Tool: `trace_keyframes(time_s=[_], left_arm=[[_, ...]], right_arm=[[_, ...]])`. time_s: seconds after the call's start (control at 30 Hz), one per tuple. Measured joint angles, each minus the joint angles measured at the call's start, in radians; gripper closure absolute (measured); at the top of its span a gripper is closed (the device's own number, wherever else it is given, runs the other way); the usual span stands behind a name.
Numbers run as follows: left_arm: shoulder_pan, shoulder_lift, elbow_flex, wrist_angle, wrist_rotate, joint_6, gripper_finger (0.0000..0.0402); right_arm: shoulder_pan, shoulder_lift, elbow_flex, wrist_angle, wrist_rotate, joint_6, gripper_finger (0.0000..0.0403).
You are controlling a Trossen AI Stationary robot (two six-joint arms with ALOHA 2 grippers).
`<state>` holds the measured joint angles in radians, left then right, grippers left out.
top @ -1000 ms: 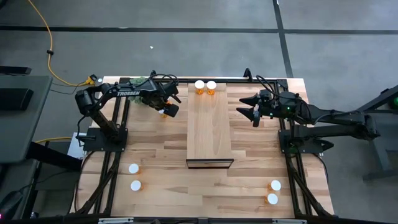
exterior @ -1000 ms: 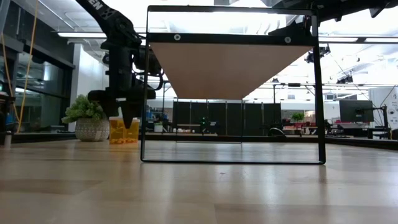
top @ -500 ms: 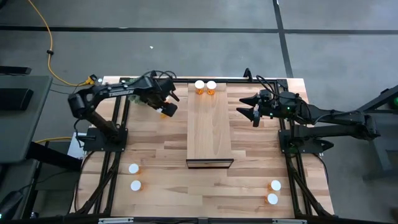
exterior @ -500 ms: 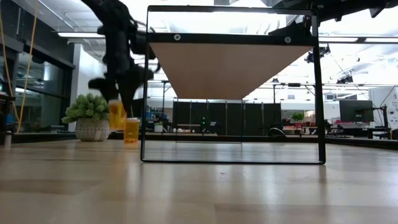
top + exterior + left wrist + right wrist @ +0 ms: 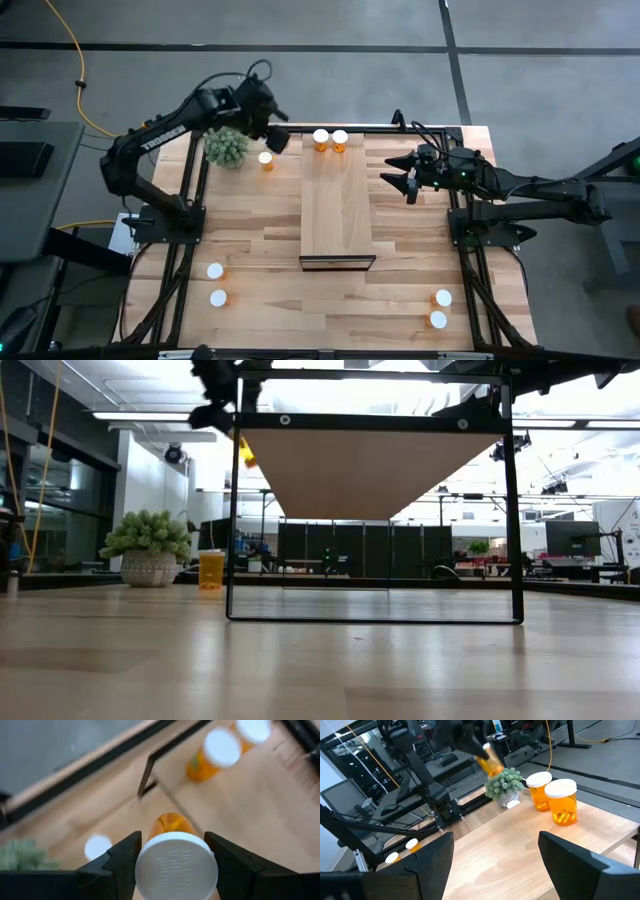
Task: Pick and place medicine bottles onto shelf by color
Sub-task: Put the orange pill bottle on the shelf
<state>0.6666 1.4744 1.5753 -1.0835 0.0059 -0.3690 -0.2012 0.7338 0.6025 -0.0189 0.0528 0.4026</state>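
We've lifted 1 medicine bottle (image 5: pixel 176 865) clamped in the left gripper (image 5: pixel 172 857) toward the shelf (image 5: pixel 337 200) (right gripper (image 5: pixel 407 180) waits, jaws wide, empty).

White-capped orange medicine bottles (image 5: pixel 329 139) upright on pale wood shelf (image 5: pixel 337 205); others on tabletop.

table (image 5: pixel 260 235): striped butcher-block wood, smooth satin | shelf (image 5: pixel 337 205): pale plain wood, matt, dark metal end edge | bottles (image 5: pixel 561 802): translucent orange plastic, glossy, ribbed white caps | left gripper (image 5: pixel 172 865) fingers: matt black plastic
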Motion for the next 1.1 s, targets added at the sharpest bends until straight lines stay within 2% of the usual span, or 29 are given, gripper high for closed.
trace_keyframes(time_s=[0.2, 0.4, 0.7, 1.1], left_arm=[[-0.004, 0.169, 0.211, -0.098, -0.002, 0.066, 0.0206], [-0.019, 0.286, 0.298, -0.1, -0.008, 0.074, 0.0205], [-0.028, 0.371, 0.306, -0.101, -0.044, 0.069, 0.0203], [-0.049, 0.388, 0.307, -0.041, -0.043, 0.061, 0.0202]], right_arm=[[0.0, 0.0, 0.0, 0.0, 0.0, 0.0, 0.0121], [0.0, 0.0, 0.0, 0.0, 0.0, 0.0, 0.0121], [0.0, 0.0, 0.0, 0.0, 0.0, 0.0, 0.0121], [0.0, 0.0, 0.0, 0.0, 0.0, -0.002, 0.0121]])
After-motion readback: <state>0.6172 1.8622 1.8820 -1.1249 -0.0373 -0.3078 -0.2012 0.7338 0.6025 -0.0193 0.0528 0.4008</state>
